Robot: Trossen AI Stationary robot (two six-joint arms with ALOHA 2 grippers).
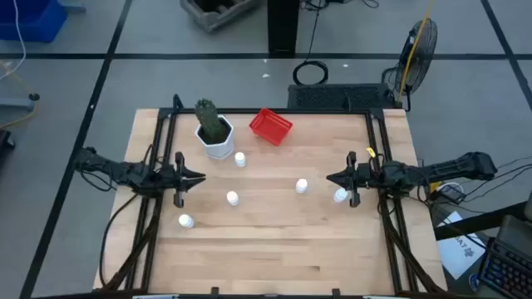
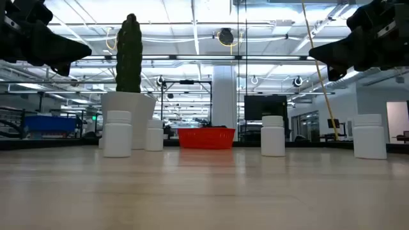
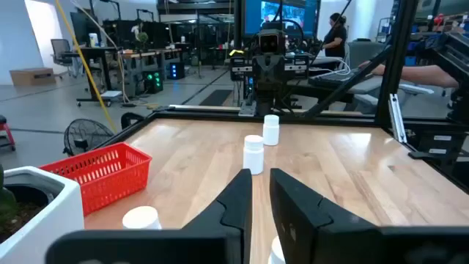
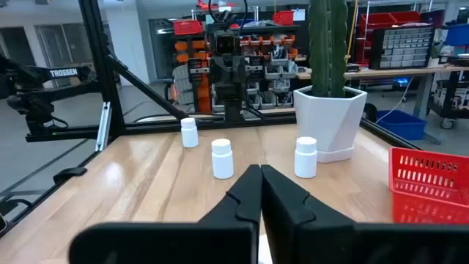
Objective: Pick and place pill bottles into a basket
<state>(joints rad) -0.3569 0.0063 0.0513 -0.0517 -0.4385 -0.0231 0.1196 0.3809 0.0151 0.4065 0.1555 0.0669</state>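
Several small white pill bottles stand upright on the wooden table: one (image 1: 240,159) next to the cactus pot, one (image 1: 233,198) mid-table, one (image 1: 184,221) near left, one (image 1: 302,186) and one (image 1: 340,195) at the right. The red meshed basket (image 1: 270,126) sits near the far edge, holding nothing that shows. My left gripper (image 1: 203,177) hovers slightly open at the left, pointing right, above the table. My right gripper (image 1: 328,177) hovers shut at the right, pointing left, just beyond the rightmost bottle. In the low view both grippers (image 2: 86,48) (image 2: 313,52) hang well above the bottles.
A white hexagonal pot with a green cactus (image 1: 214,133) stands left of the basket, close to one bottle. Black frame rails (image 1: 166,149) run along the table's left, right and far sides. Bare wood (image 1: 274,249) lies toward the near edge.
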